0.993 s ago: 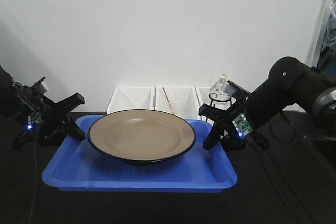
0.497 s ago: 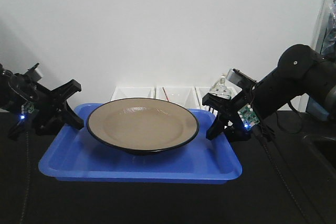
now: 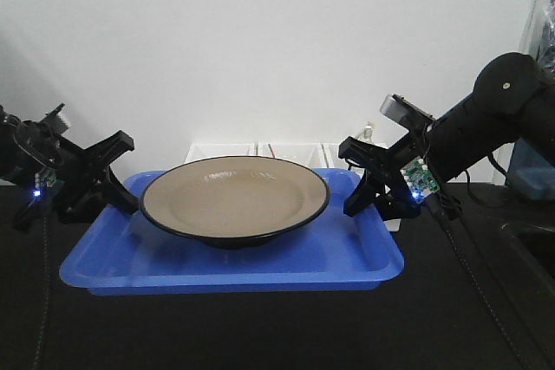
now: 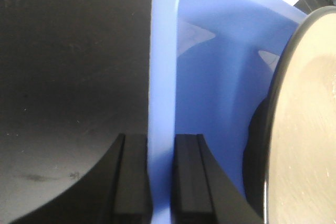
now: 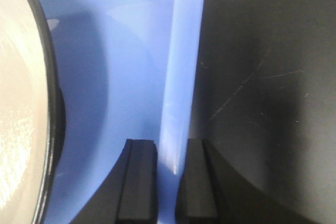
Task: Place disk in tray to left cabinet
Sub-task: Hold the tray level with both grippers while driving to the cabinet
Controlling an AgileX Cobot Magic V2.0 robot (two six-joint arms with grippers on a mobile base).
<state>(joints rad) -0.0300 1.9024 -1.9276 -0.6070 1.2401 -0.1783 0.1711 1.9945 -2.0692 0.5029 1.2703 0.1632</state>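
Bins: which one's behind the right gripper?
The rightmost bin; the right gripper covers part of it, while the other two peek over the disk.

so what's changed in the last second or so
The tray, carrying the disk, has risen, so it now hides most of the white bins behind it. The right claw lifted clearly and the left claw about as much. Both stay clamped on the tray's short edges, and the disk sits as before.
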